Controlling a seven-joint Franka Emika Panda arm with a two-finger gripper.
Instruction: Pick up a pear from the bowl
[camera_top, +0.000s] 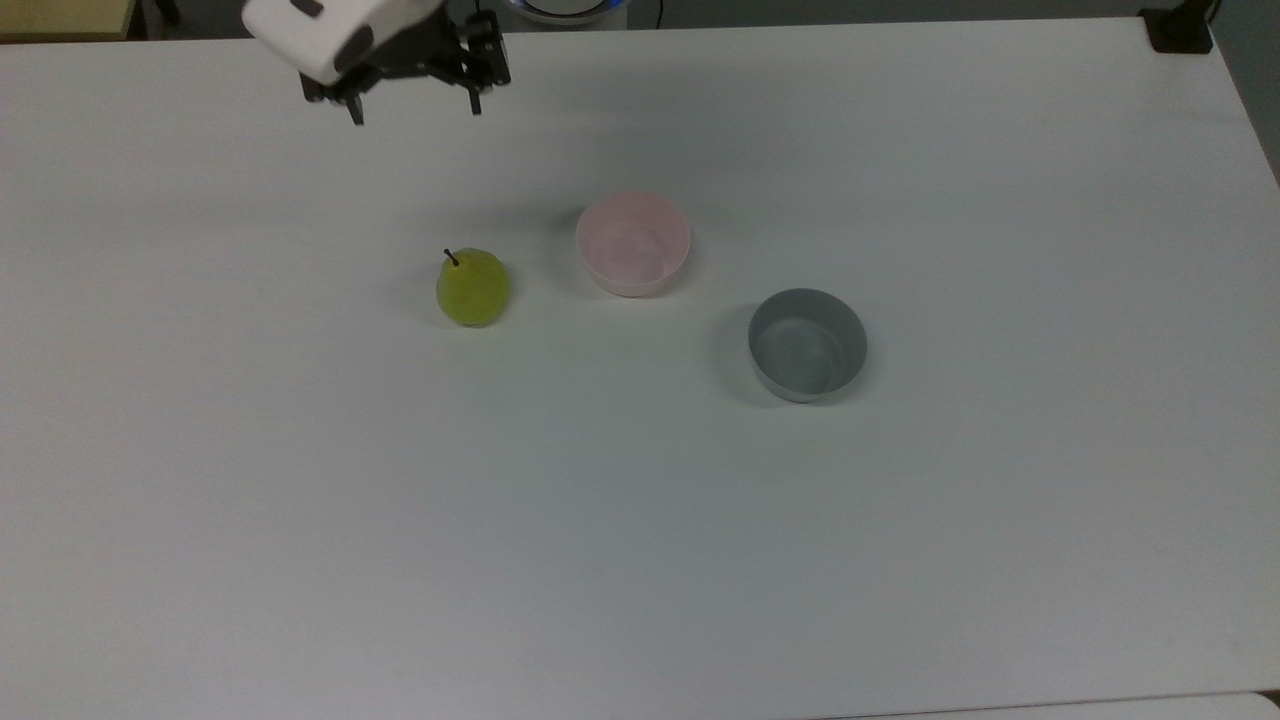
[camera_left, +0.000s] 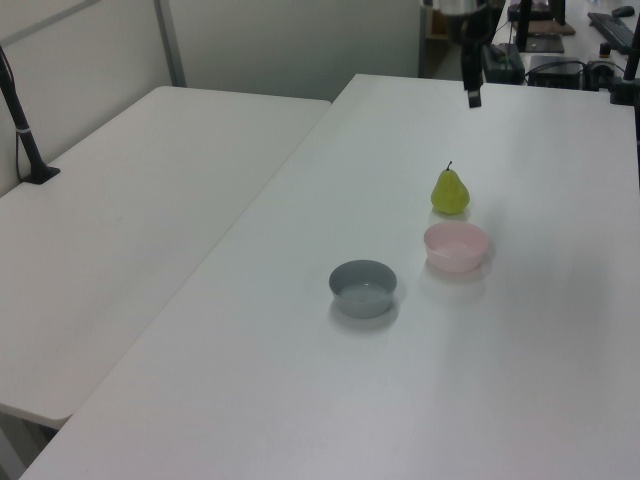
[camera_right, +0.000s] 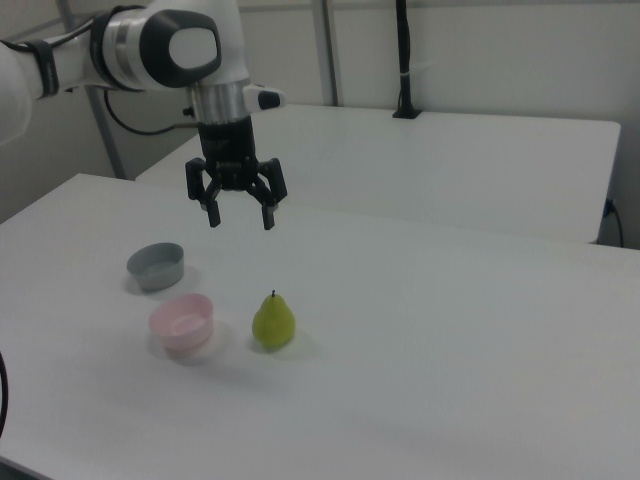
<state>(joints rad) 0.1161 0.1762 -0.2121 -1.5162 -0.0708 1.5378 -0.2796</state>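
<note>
On the smooth white table (camera_top: 640, 550) | rounded pear (camera_top: 472, 288) upright beside round pink bowl (camera_top: 633, 243) | gripper (camera_right: 239, 217) spread wide, empty

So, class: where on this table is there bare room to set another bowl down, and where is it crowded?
Bare table spreads below the pear, the pink bowl and the grey bowl in the top view, and on the top view's right. Crowded: the gaps between those three.
</note>
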